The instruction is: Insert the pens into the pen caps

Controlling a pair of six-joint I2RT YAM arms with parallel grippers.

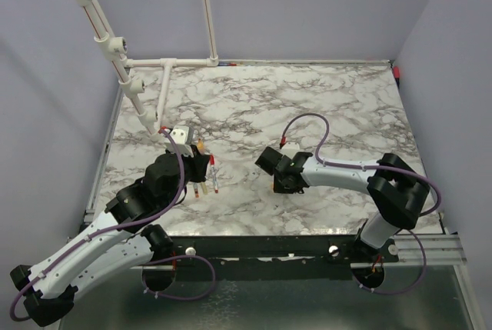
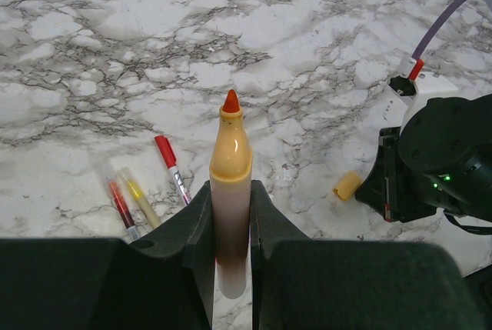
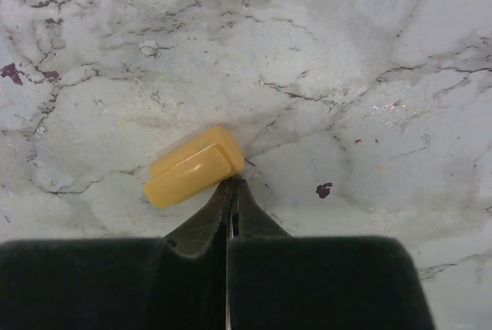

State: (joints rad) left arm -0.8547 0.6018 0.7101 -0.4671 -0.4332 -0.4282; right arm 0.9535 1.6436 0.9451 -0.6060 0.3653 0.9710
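Left wrist: left tool [image 2: 231, 188] pinching yellow-orange pen [image 2: 231, 153]; right tool [image 3: 231, 187] pressed together beside yellow cap [image 3: 192, 172].

- Left arm [image 1: 100, 251]: glossy white shells, chunky black joints, with a thin purple cable [image 1: 182, 172] looping along it.
- Right arm [image 1: 346, 172]: same white and black, its own red-tipped purple cable [image 1: 307, 118].
- Left gripper [image 2: 231, 189] and right gripper [image 3: 231, 184]: matte black wedge-shaped fingers.
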